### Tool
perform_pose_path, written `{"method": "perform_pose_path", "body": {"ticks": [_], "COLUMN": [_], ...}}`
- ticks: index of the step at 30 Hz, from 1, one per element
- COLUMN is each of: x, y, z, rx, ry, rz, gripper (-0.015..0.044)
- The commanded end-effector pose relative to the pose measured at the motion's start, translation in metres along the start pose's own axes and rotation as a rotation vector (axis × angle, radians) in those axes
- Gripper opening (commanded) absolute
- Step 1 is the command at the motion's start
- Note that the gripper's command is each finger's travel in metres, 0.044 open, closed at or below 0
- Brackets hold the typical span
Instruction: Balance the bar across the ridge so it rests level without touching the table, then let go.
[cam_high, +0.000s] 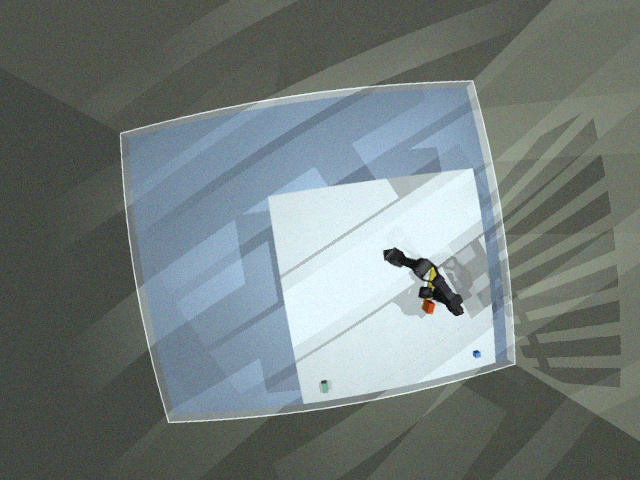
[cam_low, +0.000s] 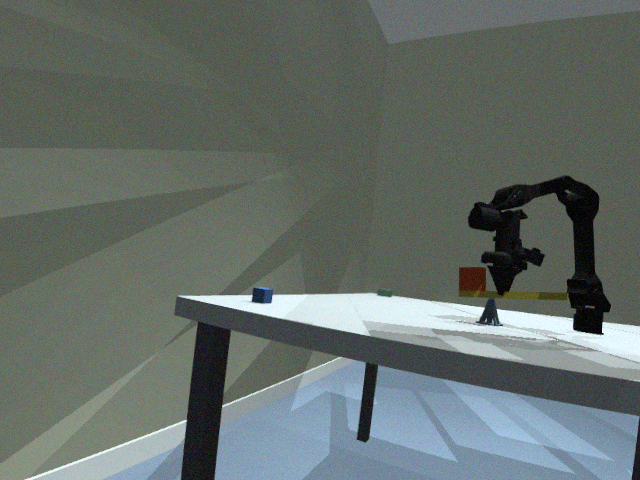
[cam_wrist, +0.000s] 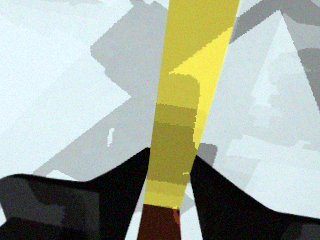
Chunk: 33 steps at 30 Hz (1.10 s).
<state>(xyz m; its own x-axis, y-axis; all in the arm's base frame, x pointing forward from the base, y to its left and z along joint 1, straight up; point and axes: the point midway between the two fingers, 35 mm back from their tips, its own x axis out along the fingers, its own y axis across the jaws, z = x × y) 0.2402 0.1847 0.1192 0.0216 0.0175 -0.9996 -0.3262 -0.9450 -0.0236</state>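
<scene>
Above ridge (cam_low: 489, 313) | tool (cam_low: 503, 290) clamped on bar (cam_low: 537, 295) | blue cube (cam_low: 262, 294), green block (cam_low: 383, 292) well apart

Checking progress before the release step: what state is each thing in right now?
gripper: shut on the bar
bar: level, held over the ridge, off the table
red block: on the bar's one end
ridge: upright on the table
blue cube: resting near the table's edge
</scene>
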Motion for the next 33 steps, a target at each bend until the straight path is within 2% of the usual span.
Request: {"method": "perform_pose_path", "body": {"ticks": [1,33], "x": [0.0007,0.0034], "y": [-0.0001,0.0002], "z": [-0.0002,0.0003], "rx": [-0.004,-0.004], "ry": [0.001,0.001], "rz": [-0.001,-0.001], "gripper": [0.0,0.0]}}
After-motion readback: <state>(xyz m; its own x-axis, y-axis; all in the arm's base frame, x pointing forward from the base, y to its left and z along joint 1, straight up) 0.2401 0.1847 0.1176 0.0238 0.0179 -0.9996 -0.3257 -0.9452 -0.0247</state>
